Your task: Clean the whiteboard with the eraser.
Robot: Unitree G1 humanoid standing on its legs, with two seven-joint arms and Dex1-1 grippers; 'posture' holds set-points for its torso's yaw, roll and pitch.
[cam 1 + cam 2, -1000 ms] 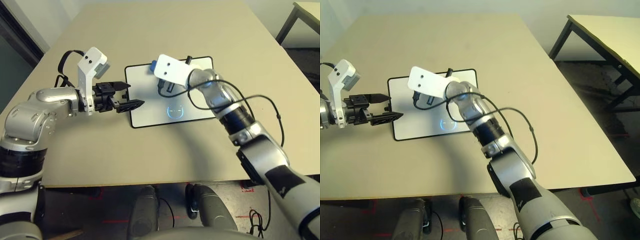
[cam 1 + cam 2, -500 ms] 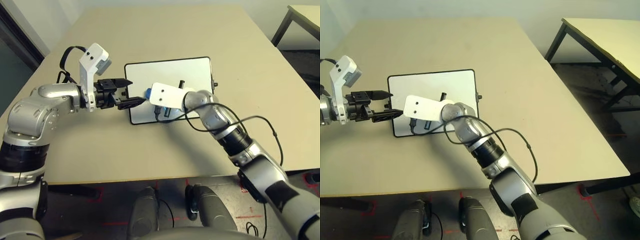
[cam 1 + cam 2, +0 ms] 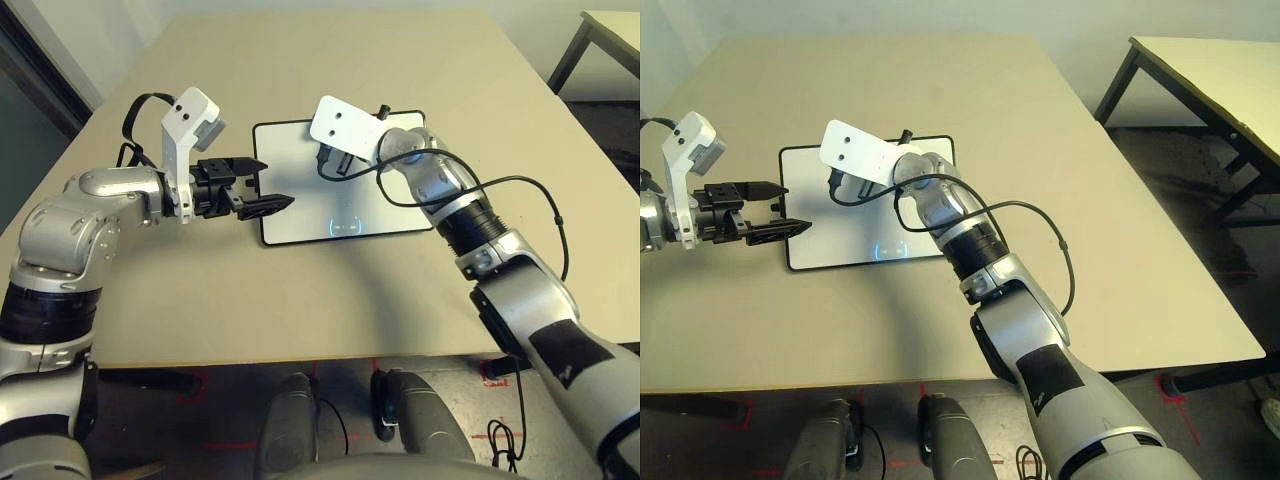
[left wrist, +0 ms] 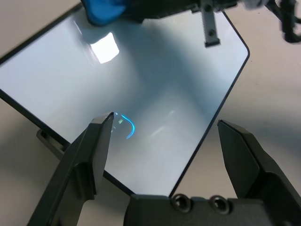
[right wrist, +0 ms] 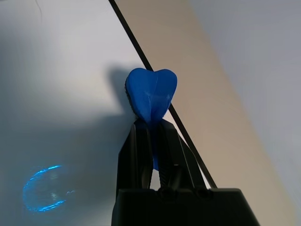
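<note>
- The whiteboard (image 3: 340, 180) is held up off the tan table (image 3: 330, 60) on a stand, long sides running left and right, roughly centred in front of the robot.
- The right gripper (image 5: 151, 141) is pinching the eraser (image 5: 150, 96) between pressed-together fingers; the blue block is sticking out past the fingertips and looks squeezed into a heart shape at its end.
- In the right wrist view, the eraser is sitting at the far part of the board, just inside the black frame edge, its shadow falling directly beside it. Contact with the surface is likely, but I cannot confirm it.
- Holding the block by its rear end is leaving the front free to meet the board; judged a sensible grip for wiping.
- The left gripper (image 3: 262, 186) is hovering at the board's left short side with its fingers spread, one finger (image 4: 91, 150) over the glossy surface, the other beyond the frame corner. It is gripping nothing. Probable purpose: standing ready to steady the board against sliding during strokes.
- A faint blue mark (image 3: 345, 224) is showing near the board's near edge, well apart from the eraser. It may be leftover ink or a light reflection; cannot tell which.
- Judgement: wiping is under way; if that mark is ink, the near strip is not yet done.
</note>
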